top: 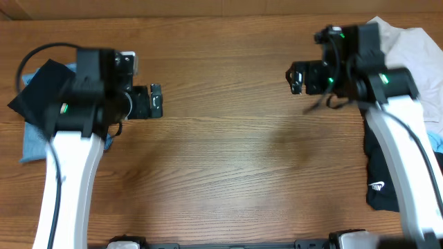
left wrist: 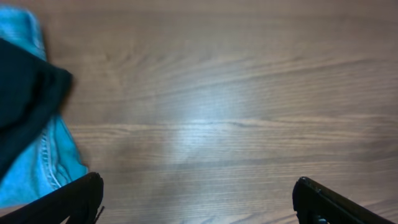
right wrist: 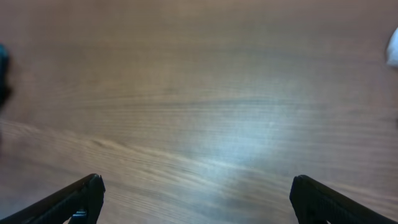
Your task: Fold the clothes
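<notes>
A dark navy garment lies on light blue denim at the table's left edge; both also show in the left wrist view, the navy garment over the denim. My left gripper is open and empty, just right of that stack. A white garment and a black garment lie at the right edge. My right gripper is open and empty, left of the white garment. Both wrist views show jaws wide apart over bare wood, the left and the right.
The wooden table spreads between the two arms. A bit of light blue cloth peeks out at the far right edge. The white arm links reach in from the front corners.
</notes>
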### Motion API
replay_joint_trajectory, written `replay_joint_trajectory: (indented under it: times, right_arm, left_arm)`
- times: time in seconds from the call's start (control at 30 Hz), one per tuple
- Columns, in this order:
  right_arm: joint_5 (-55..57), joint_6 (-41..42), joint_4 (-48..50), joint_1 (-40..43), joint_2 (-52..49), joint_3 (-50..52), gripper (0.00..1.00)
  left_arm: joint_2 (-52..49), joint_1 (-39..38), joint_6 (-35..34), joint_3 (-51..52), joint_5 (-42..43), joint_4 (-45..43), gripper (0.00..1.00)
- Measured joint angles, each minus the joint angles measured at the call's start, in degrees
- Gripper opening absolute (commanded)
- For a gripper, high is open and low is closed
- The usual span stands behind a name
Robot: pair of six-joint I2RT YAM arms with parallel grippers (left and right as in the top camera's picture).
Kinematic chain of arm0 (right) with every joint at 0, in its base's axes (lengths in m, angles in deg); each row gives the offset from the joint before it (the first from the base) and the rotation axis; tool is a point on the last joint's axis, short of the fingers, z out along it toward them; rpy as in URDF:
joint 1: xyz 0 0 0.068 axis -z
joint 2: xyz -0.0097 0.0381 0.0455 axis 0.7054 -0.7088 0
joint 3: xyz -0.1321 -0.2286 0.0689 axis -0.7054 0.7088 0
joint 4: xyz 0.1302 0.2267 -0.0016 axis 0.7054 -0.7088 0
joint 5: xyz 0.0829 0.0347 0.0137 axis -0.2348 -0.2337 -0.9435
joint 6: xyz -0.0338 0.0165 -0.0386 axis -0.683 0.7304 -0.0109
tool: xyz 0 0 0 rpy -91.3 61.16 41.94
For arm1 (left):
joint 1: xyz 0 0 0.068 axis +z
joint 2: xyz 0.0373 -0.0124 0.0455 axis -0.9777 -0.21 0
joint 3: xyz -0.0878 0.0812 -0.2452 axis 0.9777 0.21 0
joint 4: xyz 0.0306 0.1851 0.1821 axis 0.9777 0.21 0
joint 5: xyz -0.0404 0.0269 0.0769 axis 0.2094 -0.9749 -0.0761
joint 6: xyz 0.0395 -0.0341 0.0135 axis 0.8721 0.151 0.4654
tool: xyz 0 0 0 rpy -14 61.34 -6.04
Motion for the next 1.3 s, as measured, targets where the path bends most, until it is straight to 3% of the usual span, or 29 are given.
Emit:
replay_joint_trajectory:
  times: [0.27,0.47,0.73,1.3]
  right_arm:
    - [1.11,1.31,18.38,-0.04,24.70,26.75,1.00]
    - [1.75,1.66,12.07,-0.04,34.42,34.62,1.00]
    - [2.29,1.73,1.60,-0.04,33.83,34.88,1.00]
    - [2.62,1.68,1.20,-0.07,25.29,35.10,1.00]
  left_arm:
    - [20.79,0.00,-0.81,19.12,0.22,-13.90,1.00]
    - [30.53,0.00,-3.32,29.77,0.22,-17.81,1.00]
    - [28.81,0.00,-3.56,32.11,0.22,-12.85,1.00]
    - [20.50,0.00,-3.56,32.11,0.22,-12.07,1.00]
